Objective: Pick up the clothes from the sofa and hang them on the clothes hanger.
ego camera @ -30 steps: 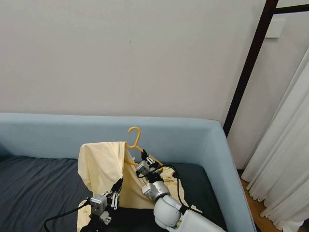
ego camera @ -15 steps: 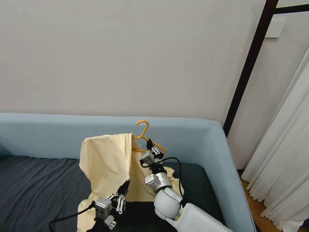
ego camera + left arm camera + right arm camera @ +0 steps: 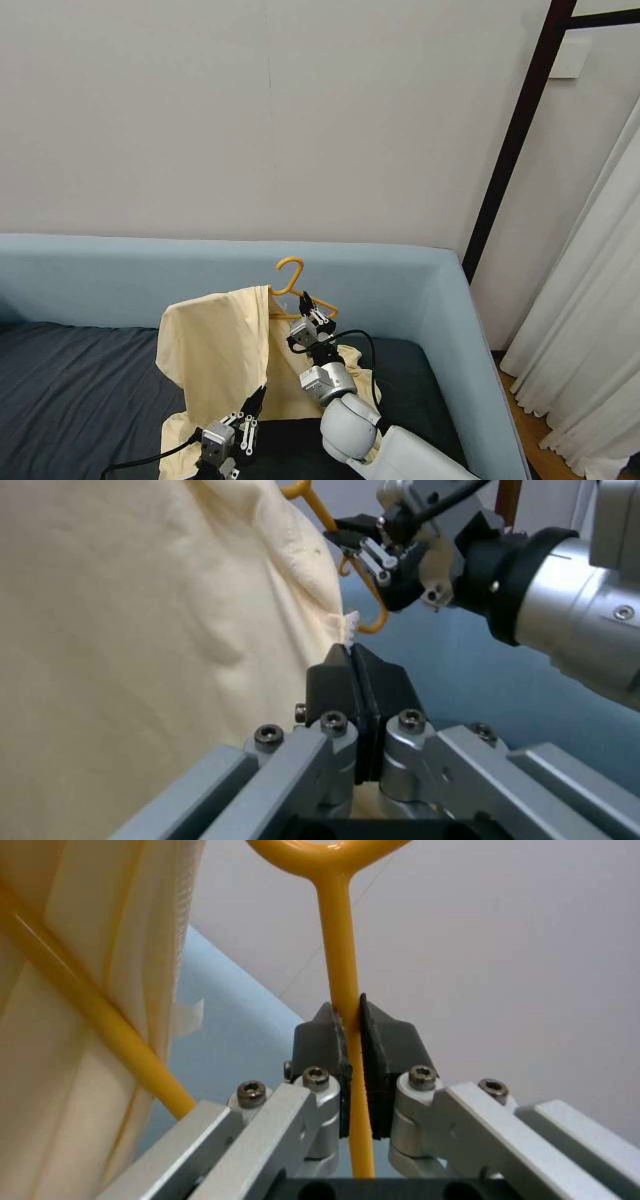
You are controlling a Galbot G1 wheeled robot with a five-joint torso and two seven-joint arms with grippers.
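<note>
Garment (image 3: 215, 355): pale yellow, draped over one shoulder of an orange hanger (image 3: 290, 275) and held up above the dark seat of the blue sofa (image 3: 100, 275), near the sofa's middle. Its lower folds hang down toward the cushion. The right end effector (image 3: 305, 325) is clenched on the hanger; the right wrist view shows the jaws of this end effector (image 3: 348, 1020) closed on the free right shoulder of the hanger (image 3: 340, 930) just beside the hook's base. The hook therefore points up and toward the far wall, with the shoulder bar running lengthwise between the jaws. The left end effector (image 3: 258, 398) sits lower and nearer, just left of the right arm, at the garment's right edge. In the left wrist view this end effector (image 3: 350, 656) has its pads pressed together at the hem of the garment (image 3: 150, 630) but appears not to hold it. The garment hangs to the left of the right end effector, while a dark upright frame (image 3: 515, 140), judged to be the hanging rail, stands well apart to the far right. The right arm is the nearer one to that frame, and it controls the hook's direction.
</note>
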